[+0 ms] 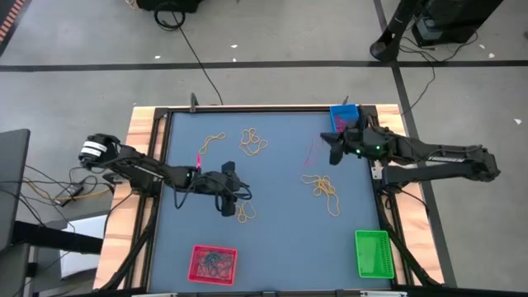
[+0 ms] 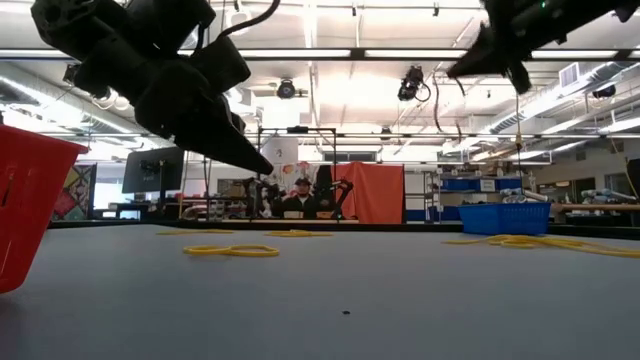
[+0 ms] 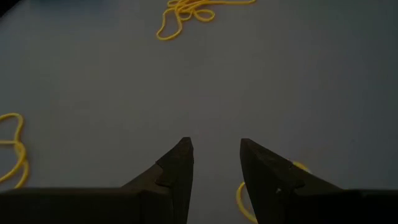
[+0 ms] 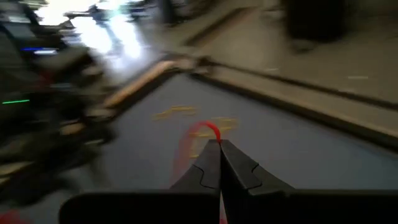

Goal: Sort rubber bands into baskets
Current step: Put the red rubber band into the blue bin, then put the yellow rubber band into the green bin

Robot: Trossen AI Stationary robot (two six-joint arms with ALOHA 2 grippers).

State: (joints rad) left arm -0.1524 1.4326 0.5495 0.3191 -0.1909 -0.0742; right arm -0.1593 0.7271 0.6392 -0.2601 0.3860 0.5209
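Note:
My right gripper (image 1: pixel 330 152) is above the table's far right part, near the blue basket (image 1: pixel 345 116), and is shut on a thin red rubber band (image 4: pixel 210 132). My left gripper (image 1: pixel 228 205) is open and empty at the table's middle left, held above the table (image 2: pixel 255 160). A yellow band (image 3: pixel 244 200) lies on the table just beside its fingers (image 3: pixel 180 163). The red basket (image 1: pixel 213 262), with bands in it, stands at the near edge. The green basket (image 1: pixel 371 252) stands at the near right. Yellow bands lie in loose clusters (image 1: pixel 323 188) (image 1: pixel 253 142). My right gripper pinches the red band (image 4: pixel 211 135) between its two shut fingertips. A short arc of it stands out past the tips and the rest trails off beside the fingers, blurred. In the low view the gripper (image 2: pixel 495 50) is high above the table.
More yellow bands (image 1: pixel 246 213) lie at the far left (image 1: pixel 213 140) and by my left gripper. A raised wooden frame (image 1: pixel 148 124) edges the table. A small pink thing (image 1: pixel 200 158) lies by my left arm. Black cables run on the floor beyond the table.

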